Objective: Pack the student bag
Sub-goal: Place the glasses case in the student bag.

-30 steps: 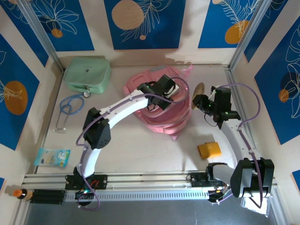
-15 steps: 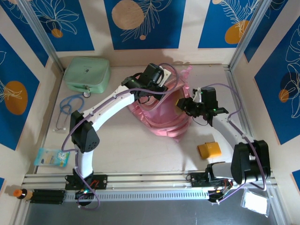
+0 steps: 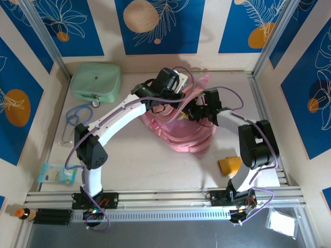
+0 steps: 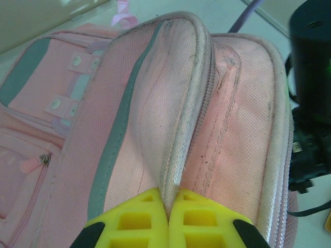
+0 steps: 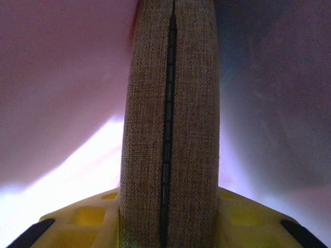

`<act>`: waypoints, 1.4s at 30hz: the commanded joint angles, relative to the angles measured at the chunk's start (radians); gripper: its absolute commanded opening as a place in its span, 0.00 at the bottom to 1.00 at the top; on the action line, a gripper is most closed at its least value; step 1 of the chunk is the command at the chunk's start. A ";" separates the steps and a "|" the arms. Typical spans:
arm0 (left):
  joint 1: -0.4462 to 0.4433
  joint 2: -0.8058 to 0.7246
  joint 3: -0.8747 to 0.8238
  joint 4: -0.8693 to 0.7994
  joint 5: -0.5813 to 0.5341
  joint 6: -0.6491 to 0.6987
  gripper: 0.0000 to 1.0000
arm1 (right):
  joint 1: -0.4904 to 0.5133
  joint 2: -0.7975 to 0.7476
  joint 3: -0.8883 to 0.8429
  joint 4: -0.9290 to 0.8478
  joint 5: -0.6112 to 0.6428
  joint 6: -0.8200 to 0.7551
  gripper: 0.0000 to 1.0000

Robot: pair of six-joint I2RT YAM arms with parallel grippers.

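Inside bag (image 3: 178, 135), right pincer (image 5: 168, 219) around pouch (image 5: 170, 119)

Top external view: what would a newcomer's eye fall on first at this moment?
The pink student bag sits mid-table with both arms bent over its top. The left gripper pinches a raised fold of the bag's fabric. The right gripper holds a brown woven zipped pouch edge-on with pink fabric all around it, apparently inside the bag.

A robot test cell in a lab: pale table (image 3: 145, 160) walled by blue leaf-print panels (image 3: 181, 36), aluminium rail (image 3: 165, 196) along the near edge
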 commanded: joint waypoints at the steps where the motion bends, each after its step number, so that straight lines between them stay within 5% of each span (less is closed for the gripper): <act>1: -0.003 -0.086 0.053 0.111 -0.001 -0.035 0.00 | 0.056 0.029 -0.003 0.049 -0.067 0.085 0.23; 6: 0.009 -0.081 0.050 0.112 0.000 -0.059 0.00 | 0.130 0.057 -0.020 0.113 -0.052 0.113 0.23; 12: 0.018 -0.087 0.046 0.105 0.003 -0.072 0.00 | 0.101 0.132 0.037 0.098 0.004 0.128 0.24; 21: 0.039 -0.095 0.018 0.112 0.010 -0.094 0.00 | 0.071 0.013 0.009 -0.011 0.087 0.175 0.65; 24: 0.046 -0.088 0.015 0.123 0.026 -0.103 0.00 | 0.067 -0.068 -0.069 -0.072 0.128 0.189 0.69; 33: 0.055 -0.068 0.020 0.139 0.063 -0.113 0.00 | 0.102 -0.228 -0.166 -0.216 0.229 0.157 0.58; 42: 0.054 -0.068 0.021 0.130 0.070 -0.119 0.00 | 0.166 -0.135 -0.112 -0.227 0.301 0.159 0.43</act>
